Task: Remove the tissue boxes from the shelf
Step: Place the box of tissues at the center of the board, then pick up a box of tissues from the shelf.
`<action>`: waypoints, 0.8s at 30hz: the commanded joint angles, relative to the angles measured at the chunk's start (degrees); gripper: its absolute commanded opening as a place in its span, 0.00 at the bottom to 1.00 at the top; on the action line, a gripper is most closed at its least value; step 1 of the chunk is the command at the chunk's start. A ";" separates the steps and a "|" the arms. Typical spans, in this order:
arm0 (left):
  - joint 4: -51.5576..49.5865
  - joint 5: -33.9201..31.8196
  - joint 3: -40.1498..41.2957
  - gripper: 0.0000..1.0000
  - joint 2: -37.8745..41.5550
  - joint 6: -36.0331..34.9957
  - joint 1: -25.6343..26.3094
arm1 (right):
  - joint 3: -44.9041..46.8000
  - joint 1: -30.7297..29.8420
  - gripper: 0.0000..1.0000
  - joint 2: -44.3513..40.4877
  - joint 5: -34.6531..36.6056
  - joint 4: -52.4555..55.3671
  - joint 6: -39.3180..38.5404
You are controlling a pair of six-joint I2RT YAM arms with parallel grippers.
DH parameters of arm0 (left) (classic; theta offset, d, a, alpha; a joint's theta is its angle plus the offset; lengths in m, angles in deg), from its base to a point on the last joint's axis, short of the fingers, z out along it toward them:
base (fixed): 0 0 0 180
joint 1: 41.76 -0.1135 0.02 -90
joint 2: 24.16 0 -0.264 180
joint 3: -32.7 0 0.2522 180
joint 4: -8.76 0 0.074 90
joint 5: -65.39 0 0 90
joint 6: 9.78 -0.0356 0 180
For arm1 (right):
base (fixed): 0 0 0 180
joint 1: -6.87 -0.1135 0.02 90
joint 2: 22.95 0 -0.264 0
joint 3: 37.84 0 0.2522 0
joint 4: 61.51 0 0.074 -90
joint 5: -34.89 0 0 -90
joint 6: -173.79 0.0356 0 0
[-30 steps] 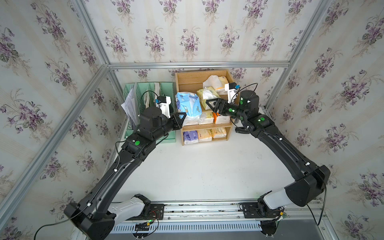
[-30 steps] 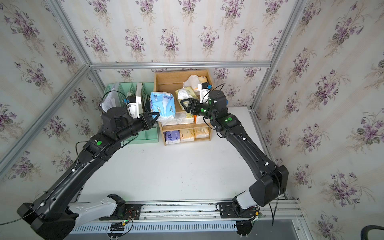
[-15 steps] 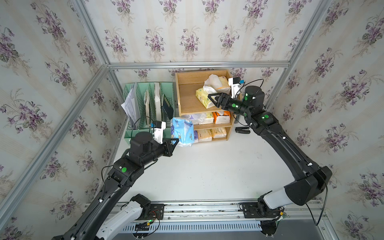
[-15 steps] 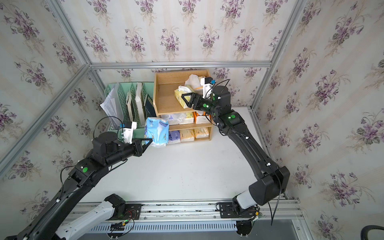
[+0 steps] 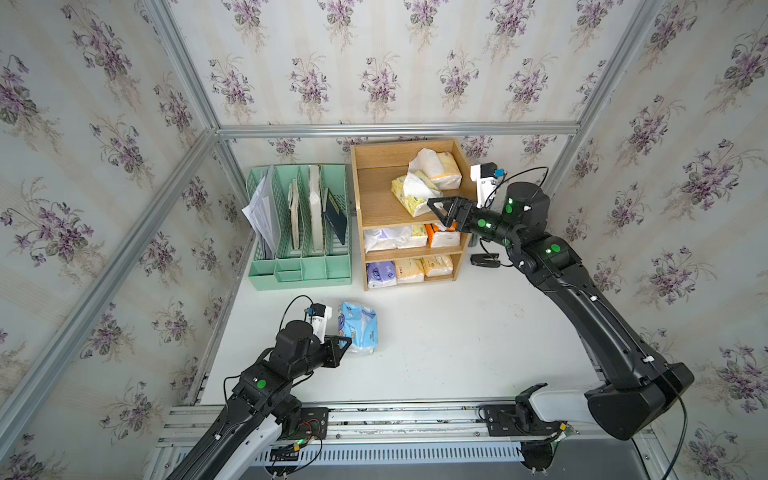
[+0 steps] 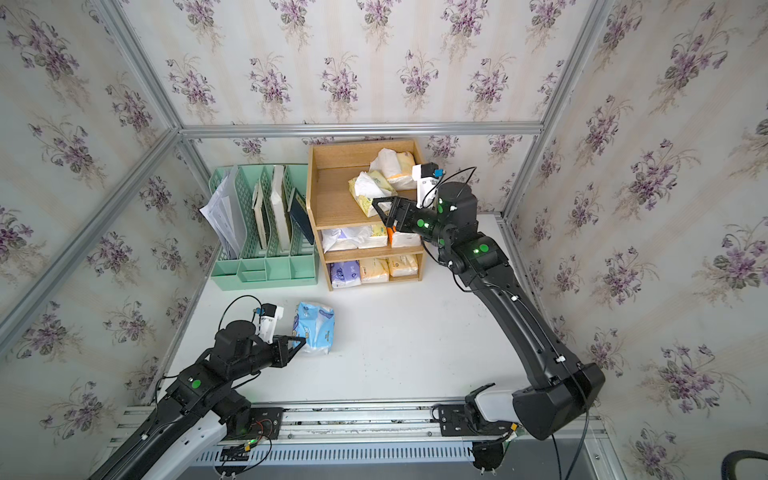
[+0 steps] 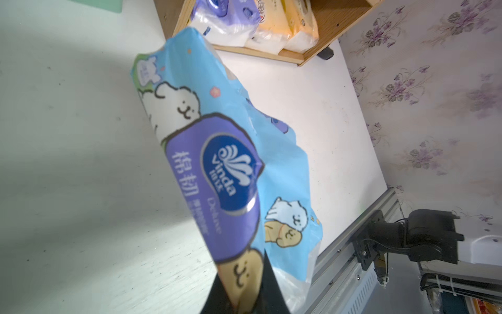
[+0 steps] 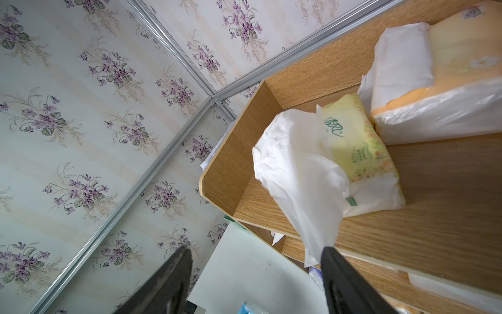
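- At the left gripper (image 5: 345, 342): jaws closed on one end of the light blue tissue pack (image 5: 360, 327), pinching its wrapper. The pack sits low at the white table (image 5: 457, 332), well apart from the shelf; whether it rests on the surface cannot be told.
- At the right gripper (image 5: 438, 212): jaws spread wide and holding nothing, placed at the front edge of the top tier of the wooden shelf (image 5: 376, 205).
- Just beyond those jaws: pale yellow tissue pack (image 5: 409, 198) lying on the top tier. A loose white tissue (image 8: 298, 176) drawn out of it hangs down to one fingertip (image 8: 330, 254) in the right wrist view.
- Farther back on the same tier: orange-and-white pack (image 5: 442, 170).
- Middle tier: three packs side by side, namely white pack (image 5: 384, 240), small yellow pack (image 5: 417, 236) and orange pack (image 5: 445, 239), the last partly hidden by the right gripper.
- Bottom tier: purple pack (image 5: 380, 274) and two cream-yellow packs (image 5: 424, 268), also side by side.
- Beside the shelf, on the left arm's side: mint-green file rack (image 5: 299, 268) holding papers and books.
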 commanded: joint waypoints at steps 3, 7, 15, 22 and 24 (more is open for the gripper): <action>3.67 -2.10 4.05 0.12 -2.23 0.29 0.17 | 1.32 -0.16 0.80 -1.31 1.29 0.35 -0.73; 5.29 -4.57 6.98 0.20 -4.07 0.87 0.19 | 1.48 -0.19 0.81 -1.44 1.46 0.76 -0.74; 1.91 -6.25 8.33 0.80 -2.58 2.14 0.19 | -1.08 -0.20 0.86 -0.98 2.56 2.57 -1.84; -7.53 -10.22 -0.08 0.99 1.19 0.78 0.19 | -4.82 -0.07 0.87 0.16 7.02 5.40 -3.20; -8.59 -9.70 -3.02 0.99 0.82 0.24 0.19 | -6.21 -0.07 0.87 1.16 9.88 7.62 -4.00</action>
